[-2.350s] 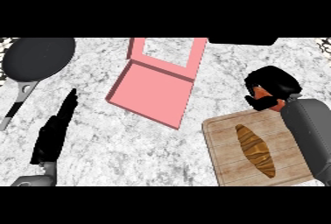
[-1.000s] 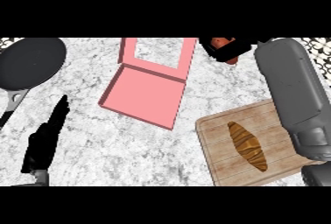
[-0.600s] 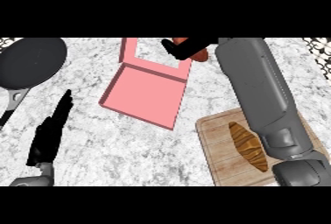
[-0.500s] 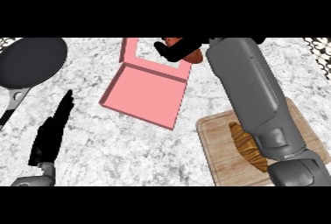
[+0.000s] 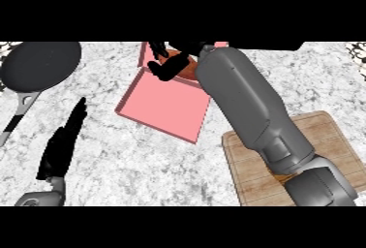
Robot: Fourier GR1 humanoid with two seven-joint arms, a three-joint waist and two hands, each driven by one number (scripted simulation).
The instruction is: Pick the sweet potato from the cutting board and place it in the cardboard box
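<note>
Here the sweet potato is held, seemingly, in the curled fingers of the right hand, over the pink box; the left hand is kept straight-fingered.

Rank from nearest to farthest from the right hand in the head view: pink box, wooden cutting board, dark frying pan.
1. Pink box: directly under the right hand, top centre.
2. Dark frying pan: far left.
3. Wooden cutting board: lower right.

The counter is showing as glossy grey-white marble; the cutting board near its right edge is looking like planked, grained wood. The pink cardboard box is appearing matt and smooth.
</note>
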